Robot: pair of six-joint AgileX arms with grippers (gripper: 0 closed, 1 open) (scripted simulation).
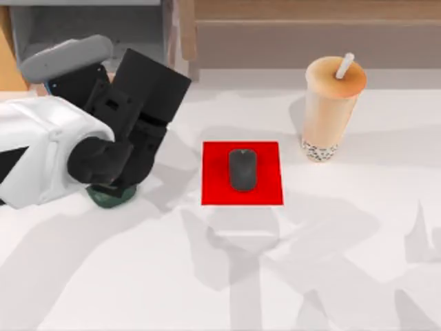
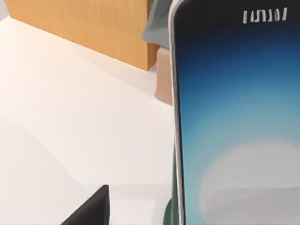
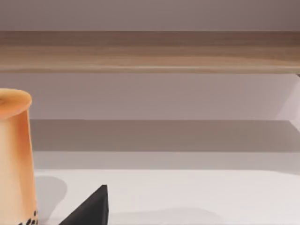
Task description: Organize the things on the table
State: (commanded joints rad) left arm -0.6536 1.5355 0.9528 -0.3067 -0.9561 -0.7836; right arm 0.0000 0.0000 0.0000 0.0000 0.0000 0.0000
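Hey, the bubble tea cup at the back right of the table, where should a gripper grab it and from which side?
Grip the bubble tea cup around its middle, coming in level from the side. It stands upright and tapers downward, and the straw sticking out of the lid probably blocks a grasp from above.

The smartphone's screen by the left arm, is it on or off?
On. In the left wrist view the black smartphone shows a glowing blue-to-white screen with small white marks along one edge.
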